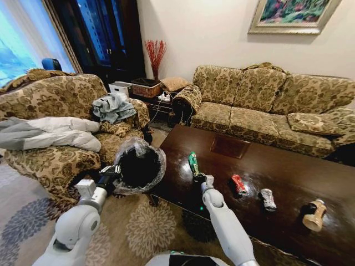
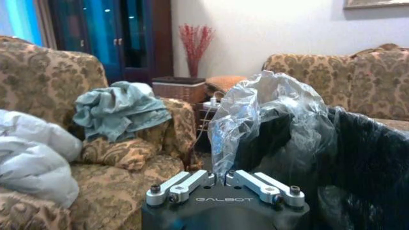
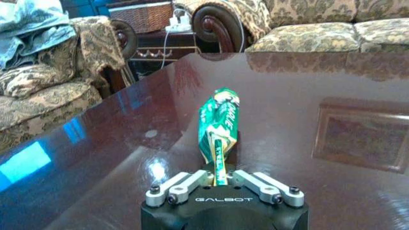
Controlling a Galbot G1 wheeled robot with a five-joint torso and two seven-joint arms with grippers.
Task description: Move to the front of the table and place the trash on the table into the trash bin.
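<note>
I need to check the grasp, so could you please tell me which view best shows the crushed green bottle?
The right wrist view: the crushed green bottle lies close, pinched by the right gripper. The head view shows it small, on the table.

Two floral-patterned sofas here: a long sofa along the back wall under a framed painting, and another sofa on the left with a white duvet and a crumpled blue-grey cloth dumped on it. Between them in the corner sits a wicker basket next to a vase of red twigs. There's also a patterned rug on the floor and a dark cabinet behind.
</note>
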